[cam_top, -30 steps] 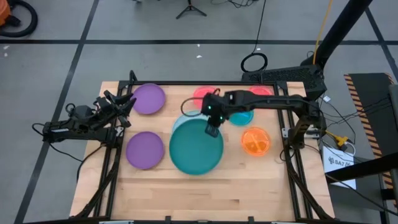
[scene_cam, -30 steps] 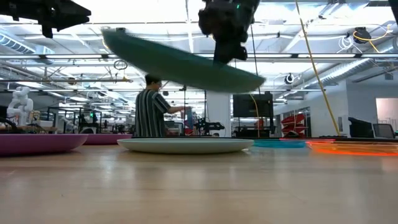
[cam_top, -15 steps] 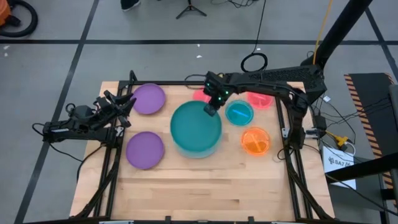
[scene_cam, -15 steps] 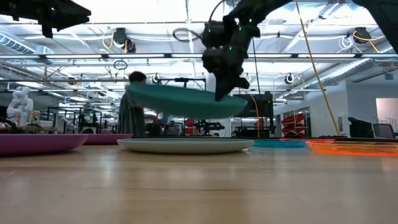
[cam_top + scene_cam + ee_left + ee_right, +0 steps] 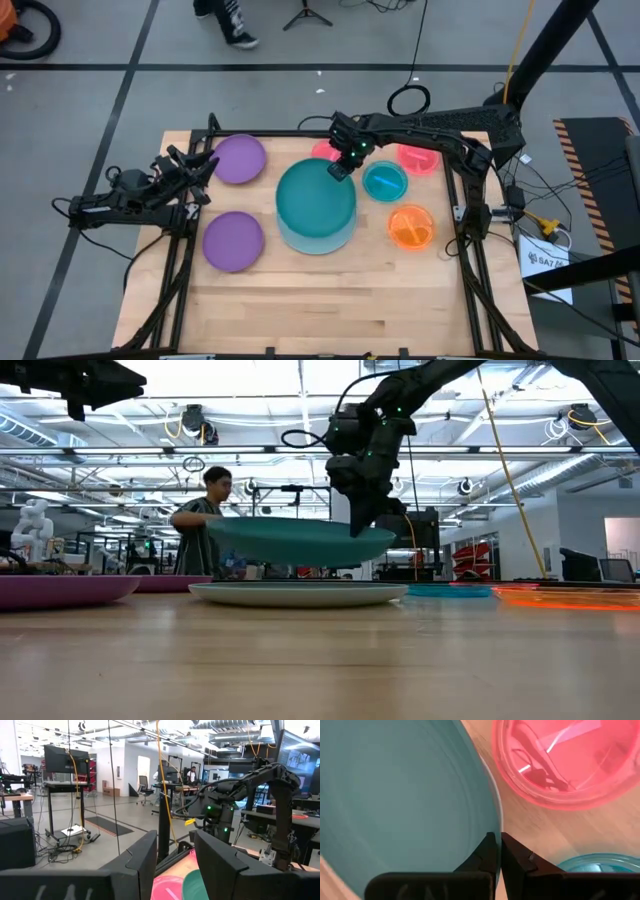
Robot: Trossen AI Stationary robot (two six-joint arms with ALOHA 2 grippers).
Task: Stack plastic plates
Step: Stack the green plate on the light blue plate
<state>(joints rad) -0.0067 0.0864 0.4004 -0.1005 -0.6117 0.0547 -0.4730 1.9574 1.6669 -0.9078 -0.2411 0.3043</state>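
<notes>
Wooden table (image 5: 330, 290); plates (image 5: 233, 240), eight.

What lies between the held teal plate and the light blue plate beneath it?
Nothing: the low view shows an open gap between the teal plate, gripped by the right gripper, and the light blue plate.

Teal plate (image 5: 315, 200) in right tool (image 5: 337, 170): levelled, lower, now over light-blue plate (image 5: 298, 593).

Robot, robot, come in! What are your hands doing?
Right gripper shut on teal plate, held above light blue plate. Left gripper open, waiting at table's left. Nothing blocking.
</notes>
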